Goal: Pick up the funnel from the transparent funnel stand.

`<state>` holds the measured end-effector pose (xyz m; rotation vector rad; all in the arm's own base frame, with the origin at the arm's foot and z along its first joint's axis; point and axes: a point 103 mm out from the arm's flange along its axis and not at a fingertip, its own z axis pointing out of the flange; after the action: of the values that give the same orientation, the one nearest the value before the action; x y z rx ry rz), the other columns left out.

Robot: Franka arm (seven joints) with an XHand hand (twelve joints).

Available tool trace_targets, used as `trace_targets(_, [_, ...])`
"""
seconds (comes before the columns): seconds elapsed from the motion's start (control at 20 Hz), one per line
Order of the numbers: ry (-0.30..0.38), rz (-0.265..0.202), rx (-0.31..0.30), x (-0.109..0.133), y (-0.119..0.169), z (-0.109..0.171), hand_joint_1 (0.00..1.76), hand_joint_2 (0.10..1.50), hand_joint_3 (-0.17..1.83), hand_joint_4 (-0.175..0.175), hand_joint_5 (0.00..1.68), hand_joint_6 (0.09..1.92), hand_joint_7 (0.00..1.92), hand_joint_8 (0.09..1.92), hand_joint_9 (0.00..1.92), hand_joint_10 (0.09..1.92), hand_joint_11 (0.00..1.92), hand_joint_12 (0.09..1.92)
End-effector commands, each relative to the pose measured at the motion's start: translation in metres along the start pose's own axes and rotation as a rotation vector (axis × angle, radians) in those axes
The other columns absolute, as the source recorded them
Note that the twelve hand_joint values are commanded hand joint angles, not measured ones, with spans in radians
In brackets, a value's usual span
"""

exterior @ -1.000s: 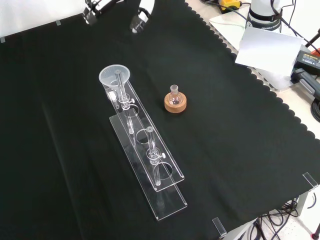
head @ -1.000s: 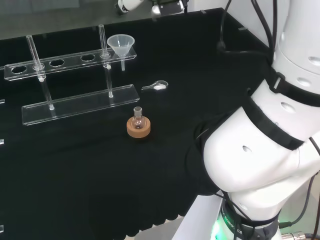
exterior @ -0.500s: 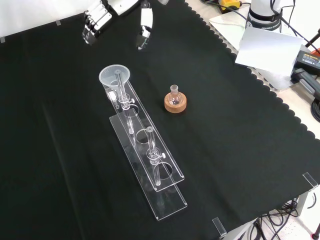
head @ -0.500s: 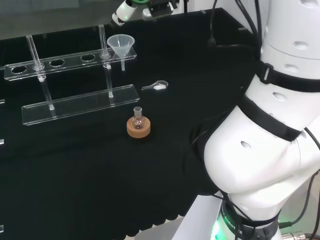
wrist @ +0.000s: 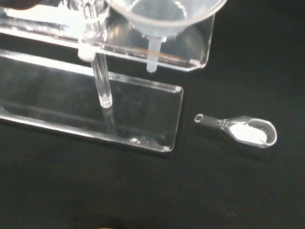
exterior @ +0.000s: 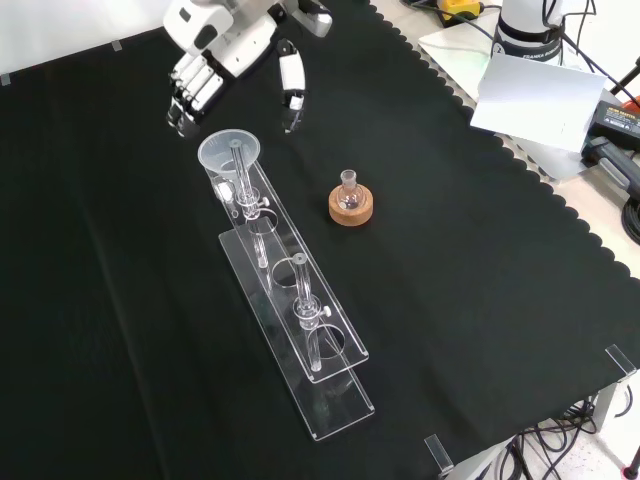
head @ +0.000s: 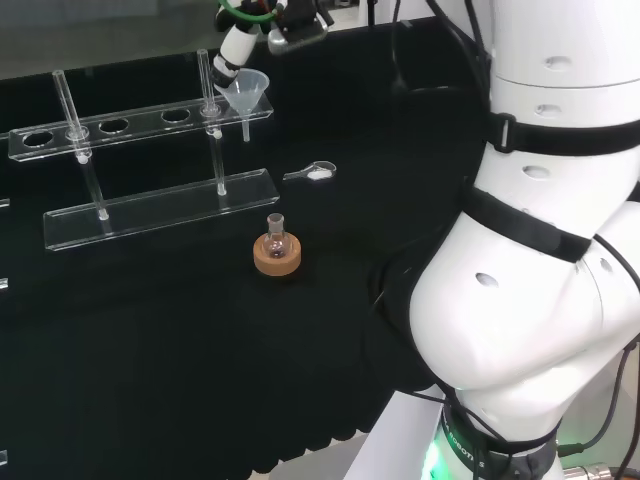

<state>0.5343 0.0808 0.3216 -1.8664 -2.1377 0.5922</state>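
Upper left, front view: black and white hand [exterior: 225, 45], fingers spread, above seated clear plastic funnel [exterior: 229, 154]; grasp and lift outstanding.

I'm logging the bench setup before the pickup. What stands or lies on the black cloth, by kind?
Funnel: 1
Transparent funnel stand: 1
Small flask on a cork ring: 1
Clear scoop with white powder: 1
Total: 4

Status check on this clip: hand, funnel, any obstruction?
Hand open, above the funnel, not touching. Funnel seated in the transparent funnel stand. Nothing between hand and funnel.
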Motion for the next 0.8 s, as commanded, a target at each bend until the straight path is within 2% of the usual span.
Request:
trace_targets(0.05, [-0.001,-0.016,0.047,0.002,0.008,0.008,0.61,0.62,0.46,0.039,0.00,0.09,0.00,0.10,0.00,0.70,0.02,1.51])
trace_targets(0.35, [0.006,-0.020,0.067,0.000,0.017,0.017,0.62,0.60,0.47,0.044,0.00,0.09,0.00,0.09,0.00,0.76,0.09,1.54])
trace_targets(0.45, [0.024,-0.033,0.043,0.001,0.019,0.018,0.62,0.59,0.47,0.044,0.00,0.09,0.00,0.10,0.00,0.80,0.12,1.54])
trace_targets(0.55, [0.026,-0.039,0.029,0.001,0.022,0.018,0.64,0.59,0.48,0.038,0.01,0.09,0.02,0.17,0.01,0.87,0.18,1.52])
trace_targets(0.8, [0.020,-0.028,0.050,0.000,0.030,0.018,0.66,0.58,0.50,0.033,0.04,0.09,0.00,0.40,0.04,0.91,0.24,1.50])
